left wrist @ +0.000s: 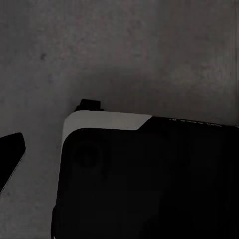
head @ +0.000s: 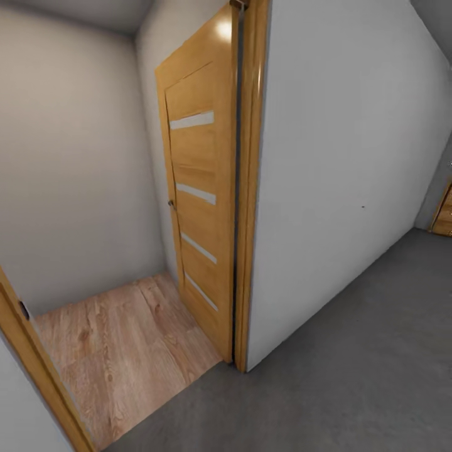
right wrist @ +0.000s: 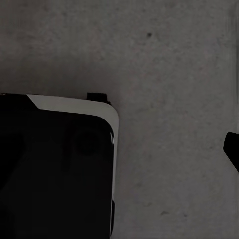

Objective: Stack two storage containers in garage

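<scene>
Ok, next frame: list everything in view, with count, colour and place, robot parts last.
Door: one, orange-brown wood with four pale strips, standing open at centre of the head view.
Door frame: one, same wood, on the wall edge beside the door.
Walls: pale grey, around the doorway and to the right.
Wood floor: light planks, beyond the doorway at lower left.
Concrete floor: dark grey, lower right, also under both wrist cameras.
Second wooden frame: one, partly seen at far right edge.
Robot base: black with a white edge, in both wrist views.
Left finger tip: dark, at the frame edge.
</scene>
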Motion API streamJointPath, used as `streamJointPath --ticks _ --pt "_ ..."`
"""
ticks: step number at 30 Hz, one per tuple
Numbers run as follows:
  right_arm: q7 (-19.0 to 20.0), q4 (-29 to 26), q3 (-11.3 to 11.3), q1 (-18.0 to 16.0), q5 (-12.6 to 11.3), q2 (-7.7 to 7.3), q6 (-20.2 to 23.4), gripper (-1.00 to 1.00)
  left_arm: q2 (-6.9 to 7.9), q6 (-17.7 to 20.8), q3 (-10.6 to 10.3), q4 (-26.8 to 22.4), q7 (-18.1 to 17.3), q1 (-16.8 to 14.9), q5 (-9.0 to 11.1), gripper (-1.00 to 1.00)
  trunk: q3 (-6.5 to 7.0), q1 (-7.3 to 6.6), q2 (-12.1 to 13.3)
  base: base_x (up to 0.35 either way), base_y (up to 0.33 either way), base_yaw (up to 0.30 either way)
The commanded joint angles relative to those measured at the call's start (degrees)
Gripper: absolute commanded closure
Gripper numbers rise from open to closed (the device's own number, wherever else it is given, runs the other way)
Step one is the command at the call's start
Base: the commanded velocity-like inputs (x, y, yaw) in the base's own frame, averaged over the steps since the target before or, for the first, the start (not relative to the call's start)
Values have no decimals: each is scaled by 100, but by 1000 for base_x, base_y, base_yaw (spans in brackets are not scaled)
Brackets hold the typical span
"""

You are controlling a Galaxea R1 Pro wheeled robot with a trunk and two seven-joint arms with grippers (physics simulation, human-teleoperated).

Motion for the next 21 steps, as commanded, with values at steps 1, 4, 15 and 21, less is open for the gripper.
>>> streamJointPath --ticks 1,4,15,21 --pt "-2 13 45 -6 -37 5 -20 -100 0 -20 -17 6 -7 -4 49 -100 -8 4 -5 322 0 -58" --pt "-2 13 45 -6 -37 5 -18 -100 0 -20 -17 6 -7 -4 49 -100 -8 4 -5 322 0 -20" --pt "-2 13 45 -6 -37 -6 -16 -100 1 -20 -17 6 -7 -4 49 -100 -8 4 -5 322 0 -2" --pt "-2 13 45 -6 -37 -15 -12 -100 0 -20 -19 6 -7 -4 49 -100 -8 4 -5 322 0 0"
